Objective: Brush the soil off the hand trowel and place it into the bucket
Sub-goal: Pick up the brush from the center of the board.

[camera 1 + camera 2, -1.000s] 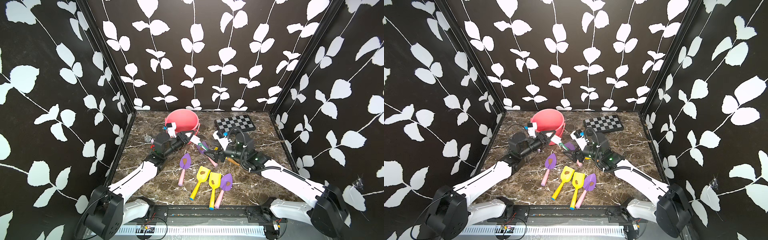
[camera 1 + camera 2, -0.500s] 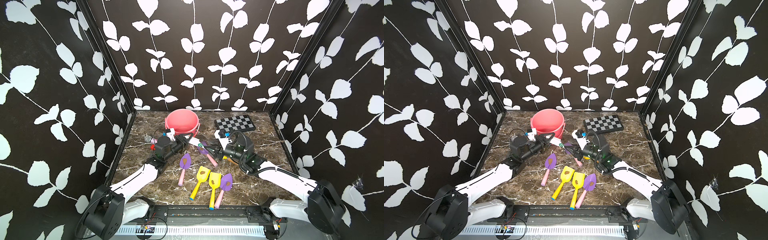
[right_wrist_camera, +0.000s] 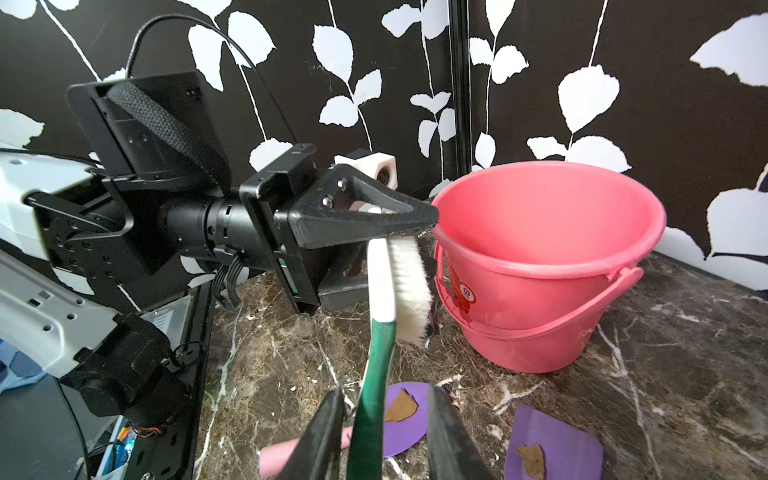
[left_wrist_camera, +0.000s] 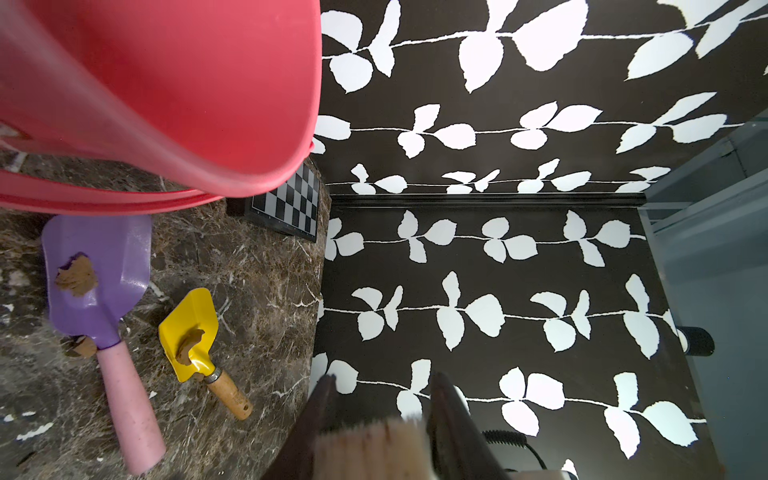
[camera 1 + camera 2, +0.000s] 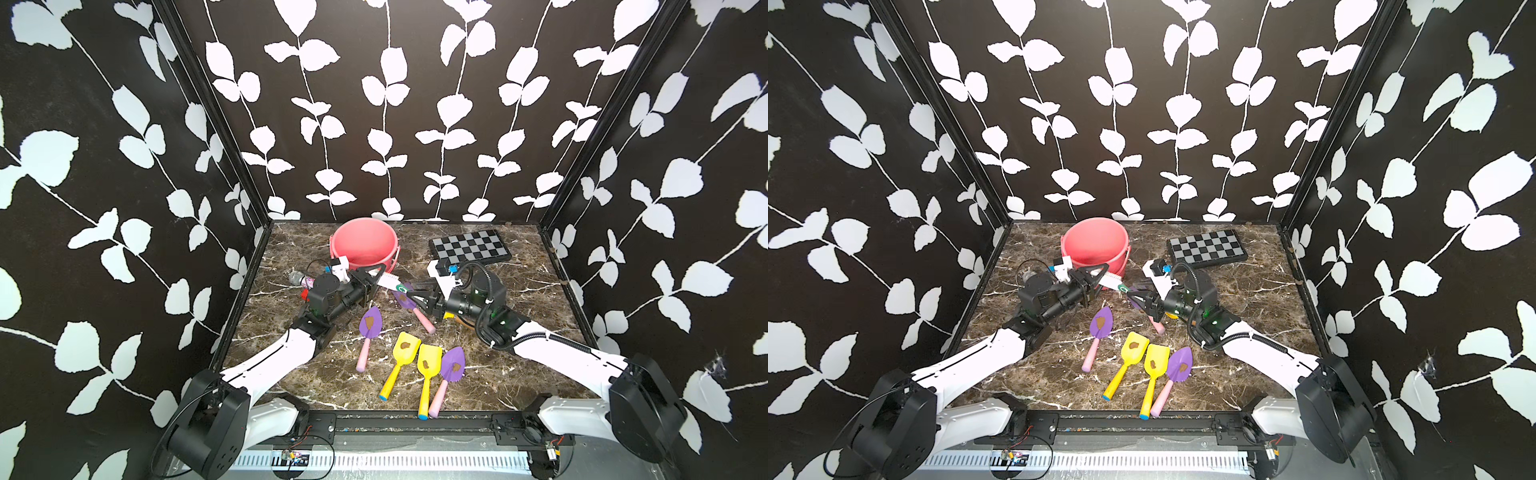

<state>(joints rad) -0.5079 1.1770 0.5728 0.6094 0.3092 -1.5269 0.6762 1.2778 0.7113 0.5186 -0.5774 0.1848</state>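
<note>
Purple plastic is the target: the square-bladed hand trowel (image 5: 400, 300) lies flat on the marble table (image 5: 540, 282) just in front of the bucket (image 5: 365, 241), directly under the right gripper (image 3: 384, 390). Its long axis runs on a diagonal, with the blade end toward the bucket and the pink handle pointing to the front edge on the right arm's side. A lump of soil (image 4: 77, 277) rests on the blade, and another bit lies on the table beside the neck. Up above, the brush (image 3: 376, 353) bridges the two arms. The left gripper (image 5: 379, 276) is clamped on the white bristle head. The right gripper's jaws stand astride the green handle with a gap showing on one side, so not pinched from what I see. Right arm is plainly the nearer one to the trowel, and the left sits off to its own side of the blade. My read: once the right has the handle, the bristles must swing down and sweep along that diagonal, off the blade
</note>
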